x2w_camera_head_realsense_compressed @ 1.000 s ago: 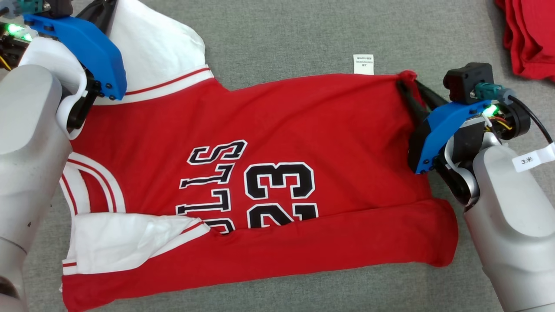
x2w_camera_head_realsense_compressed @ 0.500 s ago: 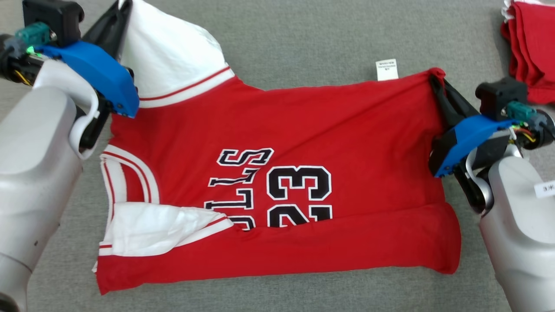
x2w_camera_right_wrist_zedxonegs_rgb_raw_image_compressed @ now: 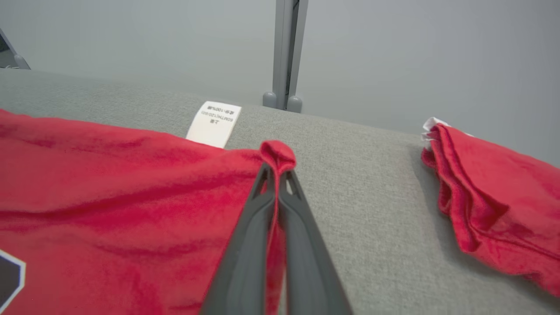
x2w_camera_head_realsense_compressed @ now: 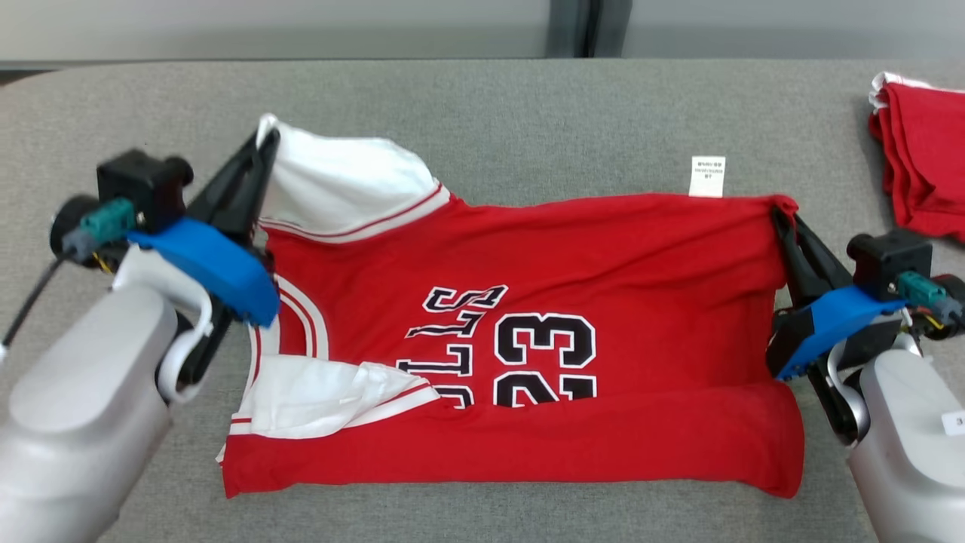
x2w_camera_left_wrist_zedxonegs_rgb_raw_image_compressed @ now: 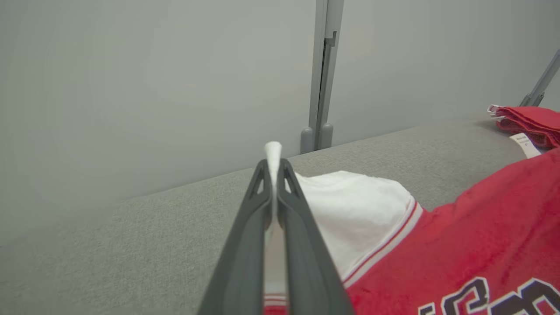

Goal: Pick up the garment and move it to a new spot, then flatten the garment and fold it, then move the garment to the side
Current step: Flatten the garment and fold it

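The garment [x2w_camera_head_realsense_compressed: 573, 256] is a red jersey with white sleeves and black "23" lettering, spread sideways on the grey table, its near edge folded over. My left gripper [x2w_camera_head_realsense_compressed: 265, 143] is shut on the far white sleeve [x2w_camera_left_wrist_zedxonegs_rgb_raw_image_compressed: 350, 210], a tuft of white cloth poking past its fingertips [x2w_camera_left_wrist_zedxonegs_rgb_raw_image_compressed: 273, 164]. At the jersey's far right corner [x2w_camera_right_wrist_zedxonegs_rgb_raw_image_compressed: 278, 155] my right gripper [x2w_camera_head_realsense_compressed: 778, 213] is shut on the red hem, which bunches above its tips [x2w_camera_right_wrist_zedxonegs_rgb_raw_image_compressed: 274, 173]. The far edge of the jersey is lifted between the two grippers. A white care label [x2w_camera_head_realsense_compressed: 707, 176] sticks out from that edge.
A second folded red cloth [x2w_camera_head_realsense_compressed: 923, 158] lies at the table's far right, also seen in the right wrist view as the red pile [x2w_camera_right_wrist_zedxonegs_rgb_raw_image_compressed: 494, 201]. A pale wall with a grey post [x2w_camera_left_wrist_zedxonegs_rgb_raw_image_compressed: 321, 74] stands behind the table's back edge. Bare grey surface [x2w_camera_head_realsense_compressed: 490, 113] stretches beyond the jersey.
The head camera has tilted up, bringing the table's back edge and wall into view. Both grippers hold their corners, and the jersey's far edge now looks raised and stretched between them.
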Tool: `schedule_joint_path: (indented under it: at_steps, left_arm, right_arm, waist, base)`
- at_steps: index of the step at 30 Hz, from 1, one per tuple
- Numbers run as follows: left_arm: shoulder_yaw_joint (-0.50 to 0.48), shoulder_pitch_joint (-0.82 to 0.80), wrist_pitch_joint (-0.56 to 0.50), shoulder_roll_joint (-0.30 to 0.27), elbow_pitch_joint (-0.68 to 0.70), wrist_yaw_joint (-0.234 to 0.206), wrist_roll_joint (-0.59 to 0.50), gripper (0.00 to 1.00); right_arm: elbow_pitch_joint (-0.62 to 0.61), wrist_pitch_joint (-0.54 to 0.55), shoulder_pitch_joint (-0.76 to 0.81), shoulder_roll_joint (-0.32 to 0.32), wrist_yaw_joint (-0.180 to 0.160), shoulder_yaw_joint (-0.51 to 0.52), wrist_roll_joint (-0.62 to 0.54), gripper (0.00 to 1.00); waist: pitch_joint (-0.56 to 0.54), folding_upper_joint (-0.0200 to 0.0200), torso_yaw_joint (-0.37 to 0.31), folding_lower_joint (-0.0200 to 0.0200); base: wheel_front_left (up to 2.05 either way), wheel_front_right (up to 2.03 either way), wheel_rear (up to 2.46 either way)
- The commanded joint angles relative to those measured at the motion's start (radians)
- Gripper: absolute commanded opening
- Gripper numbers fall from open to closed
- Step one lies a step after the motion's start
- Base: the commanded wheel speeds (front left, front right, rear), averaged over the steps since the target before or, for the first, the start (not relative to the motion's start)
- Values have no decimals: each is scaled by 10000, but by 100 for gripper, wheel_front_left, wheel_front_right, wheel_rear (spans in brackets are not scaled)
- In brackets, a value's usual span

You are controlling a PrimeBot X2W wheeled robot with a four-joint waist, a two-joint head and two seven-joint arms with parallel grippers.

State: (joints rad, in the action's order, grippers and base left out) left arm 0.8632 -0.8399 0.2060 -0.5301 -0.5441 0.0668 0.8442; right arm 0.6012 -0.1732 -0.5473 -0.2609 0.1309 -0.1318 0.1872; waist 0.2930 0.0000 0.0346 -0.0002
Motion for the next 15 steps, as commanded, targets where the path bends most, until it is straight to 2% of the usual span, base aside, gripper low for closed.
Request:
schedule_joint_path:
  at_steps: [1, 9, 15]
  left_arm:
    - [-15, 470, 60, -188, 468, -200, 101, 0]
    - [-50, 2276, 76, -860, 2473, -1208, 452, 0]
    - [0, 3331, 93, -1143, 3302, -1765, 716, 0]
  right_arm:
    - [43, -177, 226, -72, -1, -17, 92, 0]
    - [71, -620, 891, -54, -1, 20, 123, 0]
    - [-4, -831, 1616, -4, -2, 245, 168, 0]
  waist:
    - [-143, 0, 27, 2]
    - [-603, 0, 242, 2]
    - [-871, 0, 379, 2]
  base:
    - [0, 0, 0]
    - [0, 0, 0]
    - [0, 0, 0]
